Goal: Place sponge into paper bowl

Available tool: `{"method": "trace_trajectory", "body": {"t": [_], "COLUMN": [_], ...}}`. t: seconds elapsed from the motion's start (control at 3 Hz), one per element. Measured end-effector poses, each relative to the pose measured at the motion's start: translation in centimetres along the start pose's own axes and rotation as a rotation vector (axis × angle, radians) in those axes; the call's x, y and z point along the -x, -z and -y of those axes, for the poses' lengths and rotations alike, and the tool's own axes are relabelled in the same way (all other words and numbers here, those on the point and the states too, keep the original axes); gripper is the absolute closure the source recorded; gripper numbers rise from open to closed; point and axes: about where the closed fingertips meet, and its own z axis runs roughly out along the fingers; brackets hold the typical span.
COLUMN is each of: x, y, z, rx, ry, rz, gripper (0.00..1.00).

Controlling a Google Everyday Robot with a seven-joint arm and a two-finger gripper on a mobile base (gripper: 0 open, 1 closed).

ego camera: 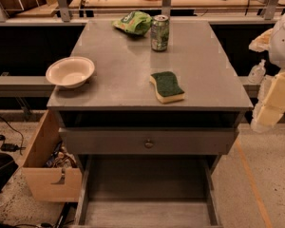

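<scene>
Robot's gripper (278, 96) is hanging as a pale, blurred shape just beyond the right side of the grey table (123, 82), level with the table's front half. It is open, and it is touching nothing on the table.

The sponge (167, 86) is lying well apart from the gripper, on the table's front half a little right of centre, near the front edge. It is resting flat with its dark green side facing up and its pale yellow foam showing along the near side. Its long axis is running from the table's back toward its front, angling slightly rightward at the near end.

The paper bowl (51, 73) is sitting upright at the table's left edge. A drink can (160, 32) and a green snack bag (133, 22) are standing toward the table's back.
</scene>
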Motion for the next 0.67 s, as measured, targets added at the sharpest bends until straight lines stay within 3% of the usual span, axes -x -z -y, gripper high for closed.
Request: {"method": "trace_trajectory", "body": {"t": [0.33,0.67], "x": [0.0,0.7], "y": [0.1,-0.6], "z": [0.0,1.5], "rx": [-0.004,-0.044], "ry": [0.001,-0.064], "rz": [0.001,0.05], "gripper": [0.0,0.0]}}
